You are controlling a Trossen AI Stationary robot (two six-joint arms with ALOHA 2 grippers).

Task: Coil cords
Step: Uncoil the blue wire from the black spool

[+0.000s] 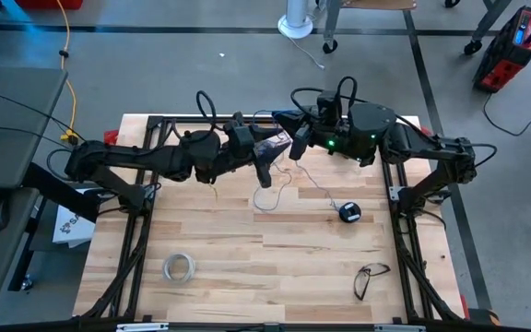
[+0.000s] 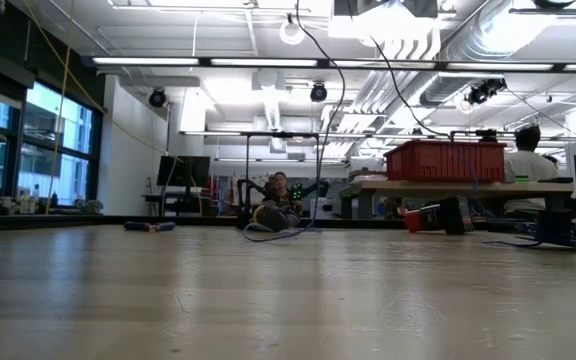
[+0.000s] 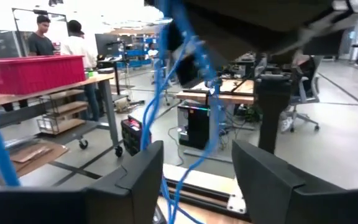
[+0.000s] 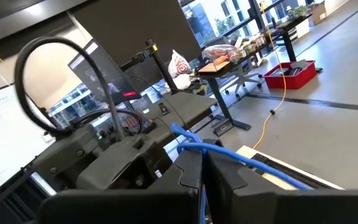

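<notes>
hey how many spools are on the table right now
1. The dark spool lies on the table's right half, toward the middle, with the thin wire running from it up toward the claws. Another could be hidden under the arms.

Robotics lab, open ceiling ducts (image 2: 528, 40), workbenches (image 2: 438, 185), red bin (image 3: 33, 71)

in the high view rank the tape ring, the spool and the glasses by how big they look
1. glasses
2. tape ring, a close second
3. spool, clearly smallest

All three lie flat on the table, so nearness to the camera barely matters.
</notes>
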